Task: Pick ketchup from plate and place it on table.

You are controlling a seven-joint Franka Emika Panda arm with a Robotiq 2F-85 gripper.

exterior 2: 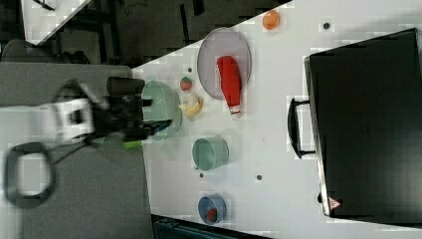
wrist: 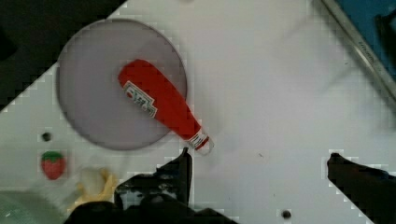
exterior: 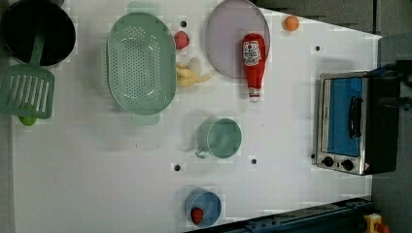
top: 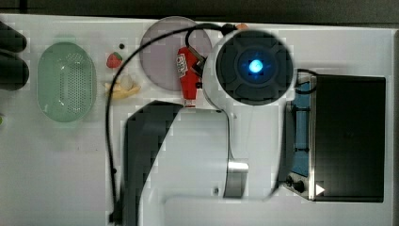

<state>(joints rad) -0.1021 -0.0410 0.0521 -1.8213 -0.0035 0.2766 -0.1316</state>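
The pincer (wrist: 259, 161) is spread wide, holding nothing. The ketchup (wrist: 161, 105) lies on the plate (wrist: 88, 93), nozzle overhanging the rim onto bare tabletop (wrist: 271, 84).

White bench, dark surroundings, even flat light

The white worktop (exterior: 97, 184) runs wide and bright here, dotted with small dark holes (exterior: 177, 167), no hard shadows anywhere on it. Beyond its far edge in the top view, a dark strip of background (top: 235, 9). Over in the right view, a grey floor or panel (exterior 2: 74, 199) spreads across the right view's left, and above it a dim area (exterior 2: 149, 25) with dark frame pieces and a corner of another white surface (exterior 2: 50, 12). Along the left view's bottom edge, a blue metal rail (exterior: 301, 218) borders the bench, and grey surface (exterior: 391, 29) fills the left view's right side.
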